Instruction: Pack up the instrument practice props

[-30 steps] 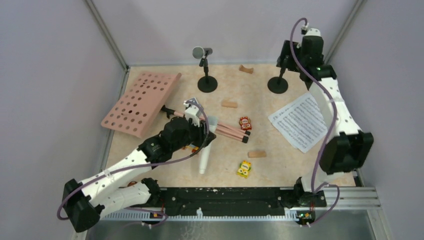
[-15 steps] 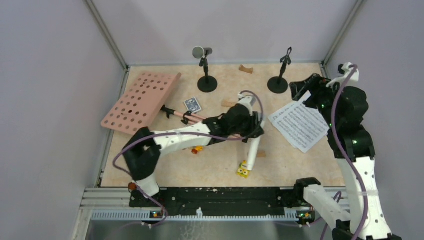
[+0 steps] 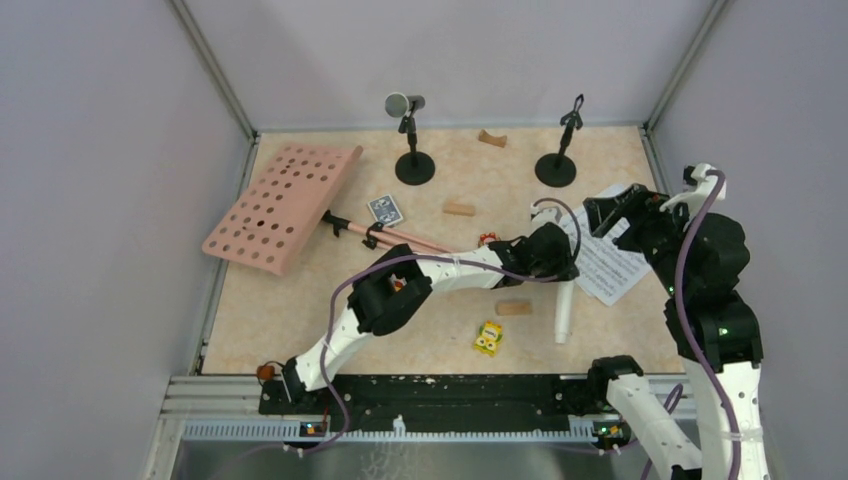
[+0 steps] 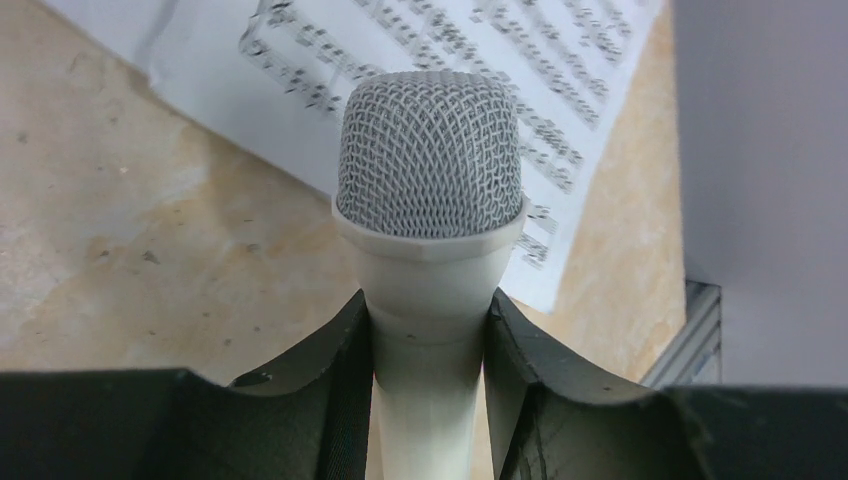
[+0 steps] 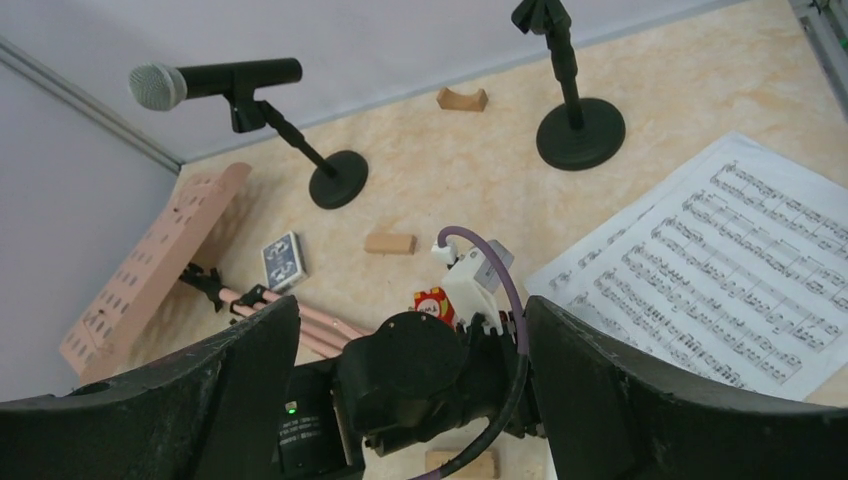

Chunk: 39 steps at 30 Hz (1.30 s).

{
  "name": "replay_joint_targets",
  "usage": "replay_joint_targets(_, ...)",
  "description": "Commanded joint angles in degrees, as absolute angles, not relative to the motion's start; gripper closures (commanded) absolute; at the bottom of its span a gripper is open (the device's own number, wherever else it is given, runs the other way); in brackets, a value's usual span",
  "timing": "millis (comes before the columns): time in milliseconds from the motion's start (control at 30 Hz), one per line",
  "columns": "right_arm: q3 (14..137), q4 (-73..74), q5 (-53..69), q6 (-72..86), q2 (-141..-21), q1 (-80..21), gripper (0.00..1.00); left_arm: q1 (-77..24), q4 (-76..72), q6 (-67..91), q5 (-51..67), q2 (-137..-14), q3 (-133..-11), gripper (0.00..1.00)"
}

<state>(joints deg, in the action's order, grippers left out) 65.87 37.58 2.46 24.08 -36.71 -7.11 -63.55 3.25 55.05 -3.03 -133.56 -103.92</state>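
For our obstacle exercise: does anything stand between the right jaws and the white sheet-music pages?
The left jaws, shut on the white mesh-headed microphone, sit ahead of the open right jaws at the left edge of the white sheet-music pages; the rest lies bare.

We count one white mic (image 3: 563,310), one dark mic (image 3: 404,103), two stands (image 3: 415,167) (image 3: 555,170), one desk (image 3: 280,205), one score (image 3: 612,270), three blocks (image 3: 491,138) (image 3: 459,209) (image 3: 514,308), at least two castanets (image 3: 488,337) (image 3: 488,239) and one box (image 3: 385,209).
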Motion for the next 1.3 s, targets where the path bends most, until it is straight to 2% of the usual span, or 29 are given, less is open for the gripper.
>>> replay_joint_targets(0,64.5,38.3,3.3,24.3,-35.6,-7.5,0.19,-63.5,5.2,59.3,-7.6,-135.5,-107.0,1.00)
replay_joint_targets(67,64.1,38.5,3.7,24.4,-35.4,-7.5,0.19,-63.5,7.6,59.7,-9.8,-135.7,-106.6,0.99)
replay_joint_targets(100,64.0,38.6,3.7,24.3,-35.2,-7.5,0.19,-63.5,8.4,59.8,-10.8,-135.5,-106.1,0.95)
replay_joint_targets(200,63.4,38.6,3.6,24.2,-34.7,-7.5,0.19,-63.5,9.3,59.0,-14.1,-134.3,-104.1,0.79)
replay_joint_targets(367,62.8,38.4,3.6,24.2,-34.2,-7.5,0.19,-63.5,12.2,58.6,-18.7,-132.5,-102.0,0.60)
replay_joint_targets(533,62.2,38.2,3.9,24.2,-34.1,-7.5,0.20,-63.5,13.7,58.6,-22.4,-130.1,-99.2,0.32)
replay_joint_targets(633,61.6,38.1,4.0,24.2,-33.8,-7.5,0.20,-63.5,15.0,57.7,-23.4,-129.4,-98.8,0.20)
replay_joint_targets(867,60.0,38.6,3.6,24.3,-33.5,-7.5,0.20,-63.5,15.8,55.3,-25.7,-126.4,-97.2,0.15)
replay_joint_targets(1267,56.1,39.6,4.6,25.6,-33.2,-7.5,0.20,-63.5,3.2,43.0,-23.9,-115.2,-89.8,0.12)
